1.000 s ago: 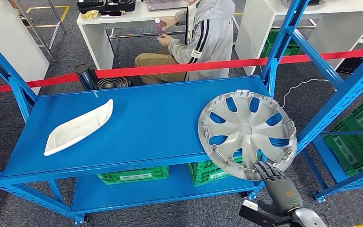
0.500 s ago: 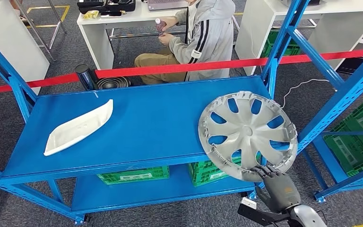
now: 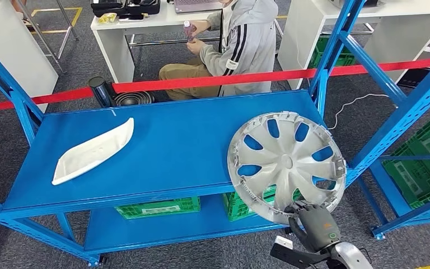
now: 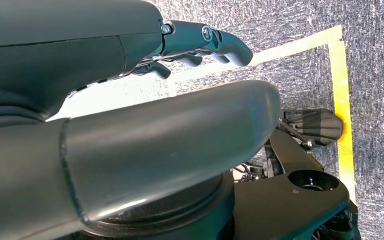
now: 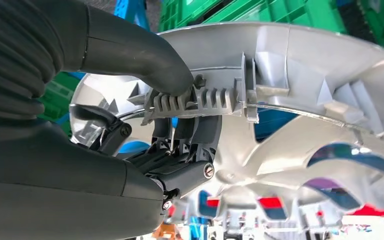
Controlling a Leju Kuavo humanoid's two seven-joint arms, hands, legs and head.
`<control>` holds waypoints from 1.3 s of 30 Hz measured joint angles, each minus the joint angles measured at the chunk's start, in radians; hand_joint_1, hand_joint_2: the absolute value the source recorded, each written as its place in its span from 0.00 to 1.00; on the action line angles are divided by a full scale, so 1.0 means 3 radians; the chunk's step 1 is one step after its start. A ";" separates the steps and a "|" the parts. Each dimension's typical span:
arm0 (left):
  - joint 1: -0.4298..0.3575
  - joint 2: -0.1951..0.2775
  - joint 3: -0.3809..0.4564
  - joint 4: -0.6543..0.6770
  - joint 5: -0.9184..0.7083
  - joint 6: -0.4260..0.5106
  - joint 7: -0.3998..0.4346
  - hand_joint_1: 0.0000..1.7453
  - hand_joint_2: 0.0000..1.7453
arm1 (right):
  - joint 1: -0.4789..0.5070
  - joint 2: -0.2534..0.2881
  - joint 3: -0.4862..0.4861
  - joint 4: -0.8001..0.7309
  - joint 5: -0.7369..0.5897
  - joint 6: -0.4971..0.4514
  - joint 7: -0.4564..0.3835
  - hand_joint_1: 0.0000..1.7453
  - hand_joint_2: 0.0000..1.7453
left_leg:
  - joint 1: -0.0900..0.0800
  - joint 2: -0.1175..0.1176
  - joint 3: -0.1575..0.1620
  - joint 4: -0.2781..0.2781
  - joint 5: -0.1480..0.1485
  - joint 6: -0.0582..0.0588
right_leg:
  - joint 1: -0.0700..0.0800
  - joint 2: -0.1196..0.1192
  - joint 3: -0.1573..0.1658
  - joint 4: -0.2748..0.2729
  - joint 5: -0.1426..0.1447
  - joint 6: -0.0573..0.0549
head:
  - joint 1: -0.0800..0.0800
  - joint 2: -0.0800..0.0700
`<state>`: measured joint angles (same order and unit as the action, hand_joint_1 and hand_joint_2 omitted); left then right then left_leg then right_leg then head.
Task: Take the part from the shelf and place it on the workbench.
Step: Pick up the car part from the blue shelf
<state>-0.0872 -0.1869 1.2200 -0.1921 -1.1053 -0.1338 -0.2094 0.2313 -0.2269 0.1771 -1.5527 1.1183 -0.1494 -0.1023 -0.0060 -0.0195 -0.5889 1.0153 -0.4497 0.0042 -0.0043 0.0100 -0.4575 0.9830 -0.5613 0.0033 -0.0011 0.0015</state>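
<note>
I have the right hand point(image 3: 313, 224) clamped on the near rim of the silver hubcap point(image 3: 285, 163); from the wrist I see the thumb point(image 5: 145, 55) pressing the ribbed edge with the fingers point(image 5: 187, 150) behind it. The hubcap tilts up just beyond the hand, overhanging the blue shelf point(image 3: 162, 145). My left hand point(image 4: 130, 100) holds nothing, fingers loosely apart, above grey carpet.

Right robot hand point(image 3: 315, 223) clamped, thumb point(image 5: 145, 52) opposing fingers point(image 5: 187, 132); left robot hand point(image 4: 130, 115) loosely curled, empty.
</note>
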 joint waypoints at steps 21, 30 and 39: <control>0.0000 0.0001 0.0000 -0.0001 -0.0036 -0.0003 0.0019 0.00 0.00 | -0.0044 0.0026 0.0058 0.0069 -0.0028 -0.0044 0.0049 1.00 1.00 | 0.0000 0.0000 0.0001 0.0000 0.0000 0.0000 | -0.0001 0.0000 0.0001 0.0000 0.0001 0.0001 | 0.0000 0.0000; -0.0001 -0.0001 0.0000 0.0000 -0.0067 -0.0003 -0.0018 0.00 0.00 | -0.0064 0.0045 0.0056 0.0045 -0.1435 0.0340 -0.0692 1.00 1.00 | -0.0001 0.0002 0.0002 0.0001 0.0000 0.0000 | -0.0001 0.0005 0.0001 0.0000 0.0002 0.0002 | 0.0000 0.0000; -0.0006 0.0011 0.0000 -0.0001 -0.0097 0.0012 0.0003 0.00 0.00 | -0.0057 0.0057 0.0056 -0.0600 -0.3403 0.1399 -0.1445 1.00 1.00 | 0.0000 0.0017 0.0007 0.0000 0.0000 0.0000 | 0.0000 0.0022 0.0001 0.0000 0.0004 0.0001 | 0.0000 0.0000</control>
<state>-0.0891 -0.1837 1.2200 -0.1923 -1.1345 -0.1301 -0.2087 0.2141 -0.2099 0.1938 -1.7327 0.0975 0.2703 -0.5357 -0.0059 -0.0144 -0.5868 1.0153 -0.4497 0.0041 -0.0042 0.0165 -0.4572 0.9830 -0.5601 0.0036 -0.0011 0.0015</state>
